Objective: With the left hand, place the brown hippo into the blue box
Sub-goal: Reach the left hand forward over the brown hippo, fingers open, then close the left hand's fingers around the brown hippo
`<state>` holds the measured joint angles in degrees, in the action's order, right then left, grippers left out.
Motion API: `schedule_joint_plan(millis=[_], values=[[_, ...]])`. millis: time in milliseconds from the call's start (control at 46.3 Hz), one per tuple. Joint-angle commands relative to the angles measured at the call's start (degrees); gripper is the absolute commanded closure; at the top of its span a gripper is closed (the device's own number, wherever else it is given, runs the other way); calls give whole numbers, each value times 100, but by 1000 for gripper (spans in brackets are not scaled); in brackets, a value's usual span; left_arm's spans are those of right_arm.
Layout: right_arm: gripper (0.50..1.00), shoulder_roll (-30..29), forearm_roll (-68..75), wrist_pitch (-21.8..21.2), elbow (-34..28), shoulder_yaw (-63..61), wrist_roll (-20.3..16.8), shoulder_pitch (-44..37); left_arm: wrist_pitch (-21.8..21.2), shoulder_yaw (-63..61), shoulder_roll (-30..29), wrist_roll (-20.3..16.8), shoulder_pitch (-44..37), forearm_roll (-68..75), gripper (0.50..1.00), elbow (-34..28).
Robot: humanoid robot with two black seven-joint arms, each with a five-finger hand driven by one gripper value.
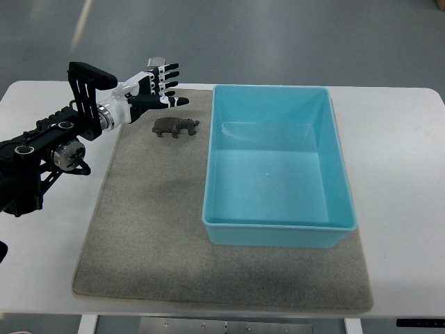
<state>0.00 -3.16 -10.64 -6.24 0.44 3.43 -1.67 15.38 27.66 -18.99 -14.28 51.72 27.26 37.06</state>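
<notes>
— Where was the hippo (pixel 175 127)?

— It lay on the grey mat (pixel 139 236), just left of the blue box (pixel 278 229), not inside it.

— And the left hand (pixel 156 89)?

— It hung just above and left of the hippo, fingers stretched out, grasping nothing and not touching it. Mat and box sat on the white table (pixel 403 174).

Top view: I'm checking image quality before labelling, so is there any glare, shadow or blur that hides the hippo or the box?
Top view: lighting is soft and even; the brown hippo is sharp with a faint shadow on the mat; the blue box shows a mild sheen on its floor; a pale blurred streak crosses the top-left floor; the left hand is crisp.
</notes>
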Motion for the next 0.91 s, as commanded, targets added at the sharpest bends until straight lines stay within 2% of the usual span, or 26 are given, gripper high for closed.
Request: schedule_joint_plan(millis=[0,281,885], values=[[564,0,0,0,0,0,0,0,-9,-261,-87,4,101,51,504,82],[564,0,0,0,0,0,0,0,8,-1219,-509,-5,672,200,504,372],[564,0,0,0,0,0,0,0,-53,-1387,-589,-5,918,3205,504,372]])
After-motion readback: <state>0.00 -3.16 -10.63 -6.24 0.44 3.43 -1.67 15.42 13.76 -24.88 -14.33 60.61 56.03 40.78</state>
